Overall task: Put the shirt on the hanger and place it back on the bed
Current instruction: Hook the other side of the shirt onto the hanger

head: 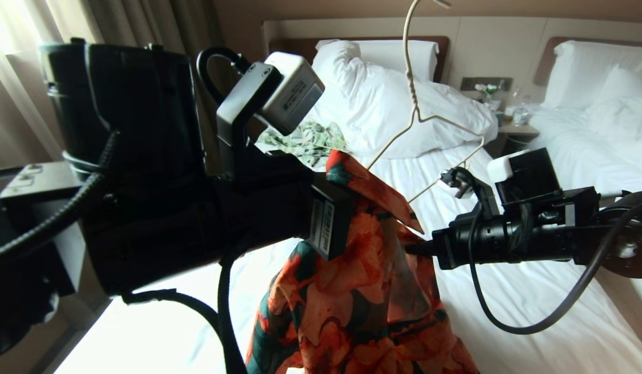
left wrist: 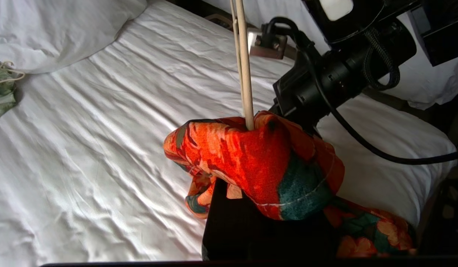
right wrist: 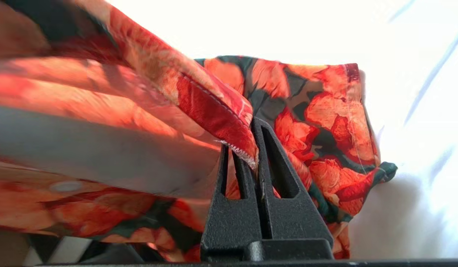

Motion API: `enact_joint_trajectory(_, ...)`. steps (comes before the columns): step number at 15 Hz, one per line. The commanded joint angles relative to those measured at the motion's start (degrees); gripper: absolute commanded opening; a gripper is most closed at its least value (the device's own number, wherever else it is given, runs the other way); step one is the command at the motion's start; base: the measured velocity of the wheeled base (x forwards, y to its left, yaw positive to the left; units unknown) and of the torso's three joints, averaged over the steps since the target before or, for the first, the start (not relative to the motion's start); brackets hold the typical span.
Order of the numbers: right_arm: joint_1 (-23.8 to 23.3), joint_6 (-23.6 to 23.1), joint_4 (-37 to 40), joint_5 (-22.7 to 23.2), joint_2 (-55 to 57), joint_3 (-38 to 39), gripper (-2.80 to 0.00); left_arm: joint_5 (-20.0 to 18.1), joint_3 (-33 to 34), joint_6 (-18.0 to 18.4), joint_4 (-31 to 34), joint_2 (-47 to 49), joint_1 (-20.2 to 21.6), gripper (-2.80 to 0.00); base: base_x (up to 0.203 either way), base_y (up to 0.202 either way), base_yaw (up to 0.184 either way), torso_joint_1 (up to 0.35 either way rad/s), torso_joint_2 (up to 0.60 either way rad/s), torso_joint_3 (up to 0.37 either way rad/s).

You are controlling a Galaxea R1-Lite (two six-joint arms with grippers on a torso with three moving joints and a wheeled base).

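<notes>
The shirt (head: 362, 280), orange flowers on dark green, hangs in mid-air above the bed (head: 534, 311), draped down from between the two arms. In the head view, the left gripper (head: 334, 208) sits high against the shirt's top edge, its fingertips buried in cloth, and the right gripper (head: 417, 246) reaches in level from the right, touching the fabric edge. The hanger (head: 417, 109) rises above the shirt, hook up at the top of the picture, wire shoulders slanting down into the cloth. A pale green-and-white shirt (head: 305, 140) lies on the sheet near the white duvet (head: 393, 104).

Left wrist view: the shirt (left wrist: 258, 163) is bunched over the left gripper, which is clenched beneath it; what it pinches is hidden. The hanger's stem (left wrist: 245, 74) stands up out of the cloth, the right arm (left wrist: 325, 81) just beyond.

Right wrist view: the right gripper (right wrist: 255, 148) is clamped on a stitched hem of the shirt (right wrist: 325, 111), fingers (right wrist: 281, 174) pressed together.
</notes>
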Motion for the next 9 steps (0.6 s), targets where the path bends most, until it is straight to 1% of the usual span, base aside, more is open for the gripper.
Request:
enact_joint_trajectory(1,-1.45,2.74,-0.10,0.42,-0.69,-0.26,-2.80,-0.06,1.98,-0.22,-0.23,-0.27,1.49,-2.80,0.000,0.000,0.000,0.000,0.00,0.000)
enact_joint_trajectory(3,-4.15,4.44,-0.04,0.85,-0.68,-0.22,-2.80,-0.23,4.10,-2.59,-0.45,-0.85,3.35,-2.80,0.000,0.000,0.000,0.000,0.00,0.000)
enact_joint_trajectory(4,-5.75,4.87,-0.04,1.46,-0.29,-0.22,-2.80,-0.34,4.63,-4.75,-0.41,-1.07,4.01,-2.80,0.000,0.000,0.000,0.000,0.00,0.000)
enact_joint_trajectory(6,-8.38,5.22,0.00,3.47,0.38,-0.73,-2.80,-0.03,5.10,-7.94,-0.41,-1.44,3.46,-2.80,0.000,0.000,0.000,0.000,0.00,0.000)
enact_joint_trajectory(7,-9.10,5.32,0.10,3.70,0.85,-1.27,-2.80,0.30,5.03,-8.27,-0.32,-1.55,3.17,-2.80,0.000,0.000,0.000,0.000,0.00,0.000)
enact_joint_trajectory(8,-10.23,5.47,0.32,3.81,1.60,-2.09,-2.80,1.41,5.10,-9.20,-0.23,-1.30,3.33,-2.80,0.000,0.000,0.000,0.000,0.00,0.000)
enact_joint_trajectory(9,-11.00,5.53,0.48,3.85,2.20,-2.64,-2.80,1.71,5.11,-11.33,-0.09,-0.84,3.73,-2.80,0.000,0.000,0.000,0.000,0.00,0.000)
